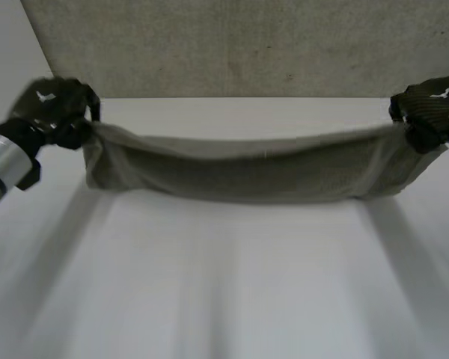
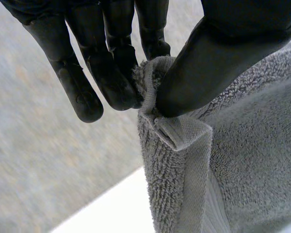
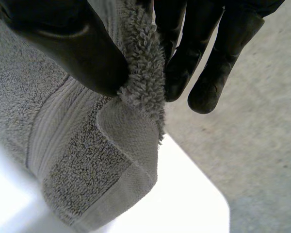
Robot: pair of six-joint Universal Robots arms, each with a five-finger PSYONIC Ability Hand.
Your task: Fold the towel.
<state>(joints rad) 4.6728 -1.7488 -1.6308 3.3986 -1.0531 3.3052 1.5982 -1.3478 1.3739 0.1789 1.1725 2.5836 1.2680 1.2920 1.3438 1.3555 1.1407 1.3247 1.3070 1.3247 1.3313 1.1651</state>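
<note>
**Grey towel held out by its two upper corners**

Grey terry towel (image 1: 247,170) spans the upper half of the head view. Its long axis runs straight across the frame from left to right, with one short end at each hand. The top edge dips slightly at the centre and rises toward both corners. The body hangs below it as a narrow band over the far part of the white table (image 1: 224,284). Whether the lower edge touches the table cannot be told.

At the upper left of the frame, the left hand (image 1: 52,112) has the towel's left top corner. The left wrist view shows the thumb (image 2: 203,63) pressing the hemmed corner against the nearly straight fingers (image 2: 111,73) in a pinch. The finger farthest from the thumb is clear of the cloth. Beneath the thumb the hem is turned over on itself and the pile falls away from the palm.

At the upper right of the frame, the right hand (image 1: 430,112) has the opposite top corner. In the right wrist view its thumb (image 3: 82,48) squeezes a bunched edge of pile against the fingers (image 3: 184,63), again a closed pinch. The woven band and hemmed corner hang under the thumb, above the table's edge.

Behind the table stands a speckled grey panel (image 1: 247,45), across the top of the frame.
</note>
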